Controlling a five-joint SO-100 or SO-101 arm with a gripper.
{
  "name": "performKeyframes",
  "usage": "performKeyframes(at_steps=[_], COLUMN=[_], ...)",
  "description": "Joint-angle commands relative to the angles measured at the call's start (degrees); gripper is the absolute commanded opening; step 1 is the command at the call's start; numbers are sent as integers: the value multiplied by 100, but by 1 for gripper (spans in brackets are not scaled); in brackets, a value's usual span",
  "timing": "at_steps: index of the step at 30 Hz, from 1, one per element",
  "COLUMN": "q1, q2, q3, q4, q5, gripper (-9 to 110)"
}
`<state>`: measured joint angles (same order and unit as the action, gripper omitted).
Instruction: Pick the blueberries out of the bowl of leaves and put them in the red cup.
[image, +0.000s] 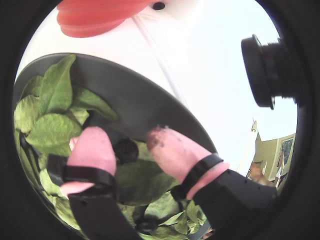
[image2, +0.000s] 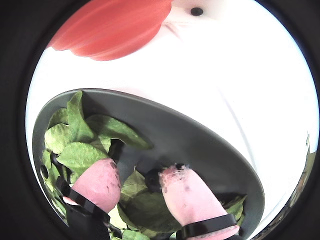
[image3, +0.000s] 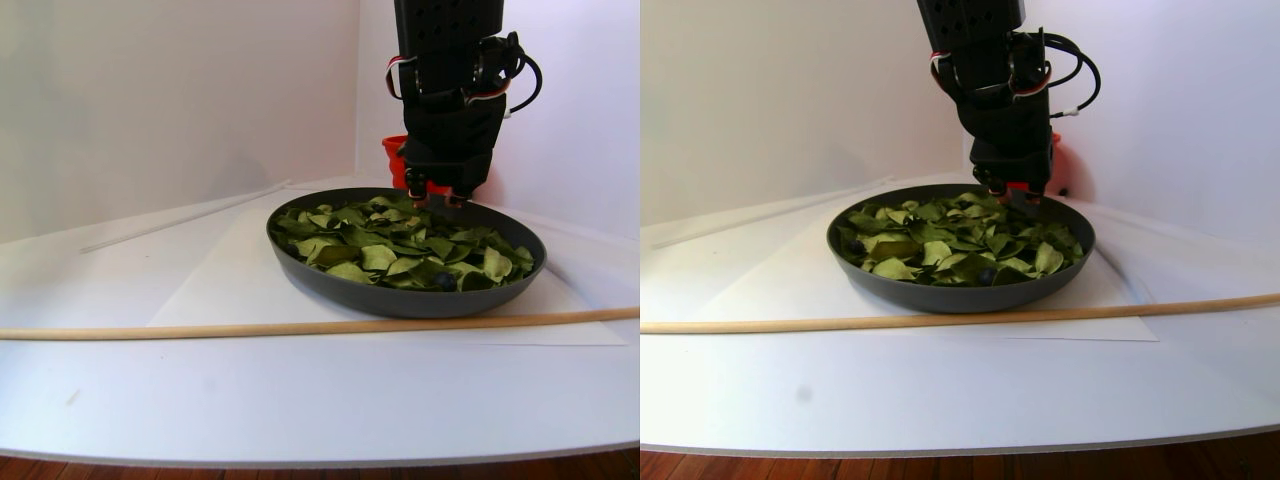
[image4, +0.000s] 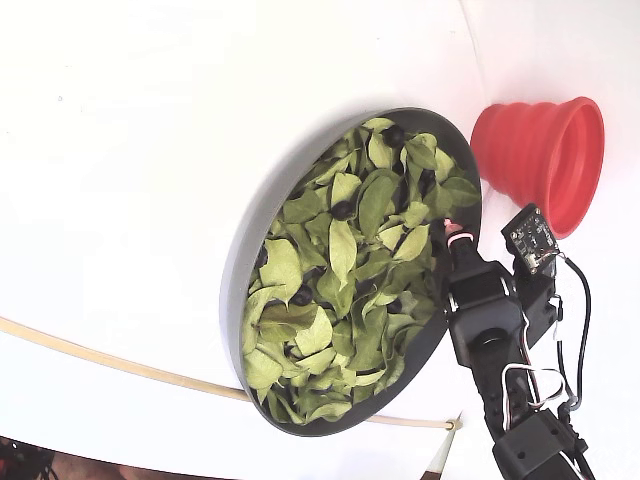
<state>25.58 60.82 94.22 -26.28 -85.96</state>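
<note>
Claw (image: 124, 145) jaws apart round blueberry (image: 126, 150) in bowl (image: 135, 97) w/ leaves (image: 52, 127).

We see a black arm (image3: 447, 60) of matte plastic, its upper block dotted with small holes. The gripper (image: 127, 142) has two rounded pink fingertips (image: 92, 147), each strapped to a black finger by a black band, one tip smudged dark. Black, red and white cables (image4: 560, 370) loop along the wrist, beside a small circuit board (image4: 532, 236) and a round black camera lens (image: 265, 70)
</note>
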Motion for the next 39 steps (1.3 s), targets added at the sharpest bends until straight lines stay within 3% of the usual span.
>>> performKeyframes(at_steps=[1,39], q1=[185,193], q2=[211,-721], q3=[-308,-721], q4=[-18,88], q5=[-70,334], gripper=[15,16])
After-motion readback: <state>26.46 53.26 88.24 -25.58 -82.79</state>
